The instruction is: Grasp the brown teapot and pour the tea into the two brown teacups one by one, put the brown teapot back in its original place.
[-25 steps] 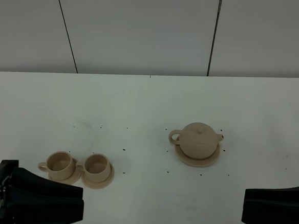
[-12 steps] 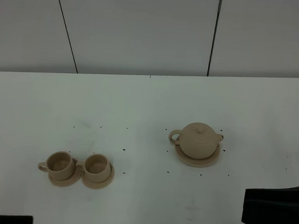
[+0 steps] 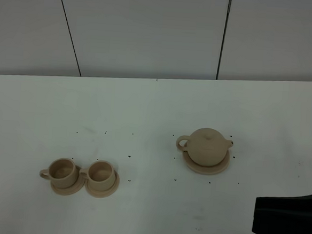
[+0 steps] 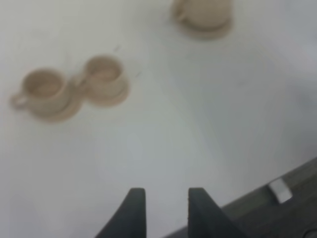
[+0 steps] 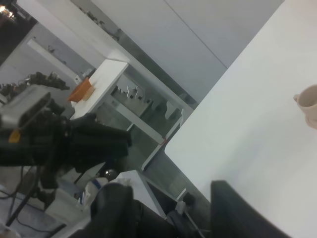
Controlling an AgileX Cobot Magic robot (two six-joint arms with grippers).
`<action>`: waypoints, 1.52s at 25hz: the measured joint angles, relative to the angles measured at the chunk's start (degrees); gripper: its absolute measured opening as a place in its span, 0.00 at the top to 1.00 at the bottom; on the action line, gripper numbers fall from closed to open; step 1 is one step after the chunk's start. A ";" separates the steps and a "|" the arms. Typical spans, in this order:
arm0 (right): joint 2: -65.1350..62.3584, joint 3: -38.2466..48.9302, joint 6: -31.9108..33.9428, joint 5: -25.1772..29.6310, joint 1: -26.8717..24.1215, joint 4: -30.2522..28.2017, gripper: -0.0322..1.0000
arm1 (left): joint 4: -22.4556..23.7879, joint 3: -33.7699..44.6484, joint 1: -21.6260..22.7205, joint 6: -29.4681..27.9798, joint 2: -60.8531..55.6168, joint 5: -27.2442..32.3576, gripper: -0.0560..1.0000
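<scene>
**Thus Stood the Tea Set: brown teapot [image 3: 207,146] on its disc, my fingers holding nothing**

Seen from the high camera, the brown teapot sat upright on the wide saucer disc [image 3: 220,167], right of the middle of the white table [image 3: 156,106]. Its loop handle lay toward the left of that view, its short spout toward the right, and its lid knob on top.

The two brown teacups stood side by side well apart from the teapot, nearer the front edge. Both the left teacup [image 3: 62,170] and the right teacup [image 3: 101,173] were upright, each on a small saucer [image 3: 108,188]. The two saucers met edge to edge. Both handles pointed left, so the right teacup's handle reached toward its neighbour. Whether either held tea I could not tell.

My left gripper [image 4: 166,210] hung above bare table close to the near edge. Its fingers [image 4: 132,210] stood parallel with a narrow gap and nothing in it. That blurred wrist view showed the teacups and the teapot far ahead, the teapot cropped by the frame.

My right gripper [image 5: 171,213] had its fingers [image 5: 116,208] spread wide with nothing between them, at the table's border and facing the room beyond. From above, only the dark body of my right arm [image 3: 288,222] showed, at the lower right corner, well apart from the teapot.
</scene>
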 joint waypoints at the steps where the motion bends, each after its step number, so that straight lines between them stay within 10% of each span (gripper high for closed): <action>1: 0.00 0.00 -0.12 0.00 0.00 0.00 0.63 | 1.92 0.00 0.00 -1.32 0.00 0.88 0.68; 8: 0.00 0.00 -0.17 0.00 0.05 0.00 0.63 | 12.86 0.00 0.00 -9.58 -0.02 4.58 0.68; 24: 0.00 0.00 -0.37 0.00 0.05 0.00 0.63 | 22.34 1.90 0.00 -20.93 -4.93 2.87 0.70; 38: 0.00 0.00 -0.65 0.00 0.05 -0.02 0.63 | 21.52 3.76 0.00 -24.81 -14.76 -0.44 0.71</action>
